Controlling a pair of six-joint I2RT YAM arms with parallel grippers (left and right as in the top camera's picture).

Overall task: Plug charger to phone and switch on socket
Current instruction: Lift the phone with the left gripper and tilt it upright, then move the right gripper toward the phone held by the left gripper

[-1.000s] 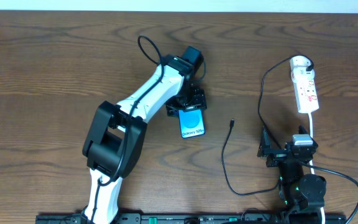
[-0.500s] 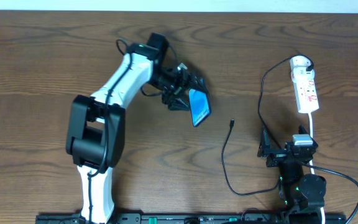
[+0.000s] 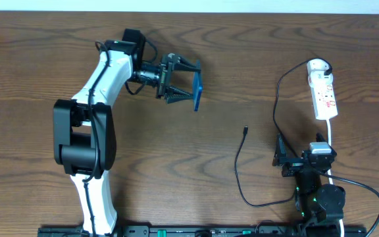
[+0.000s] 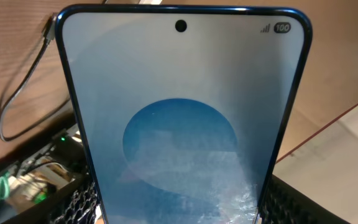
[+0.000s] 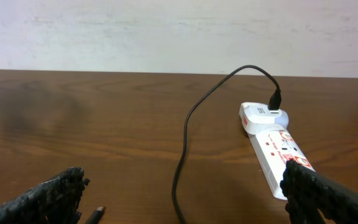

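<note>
Only close-up, phone [image 4: 179, 124] screen frontal.

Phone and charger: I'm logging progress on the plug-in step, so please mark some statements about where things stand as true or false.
1. The left claw grips the phone. True.
2. The charger has its connector tip plugged into the phone. False: the tip lies on the table, apart from the phone.
3. The charger's other end reaches the rounded end of the socket. True.
4. The right claw is closed on the charger. False: it is open and holds nothing.
</note>
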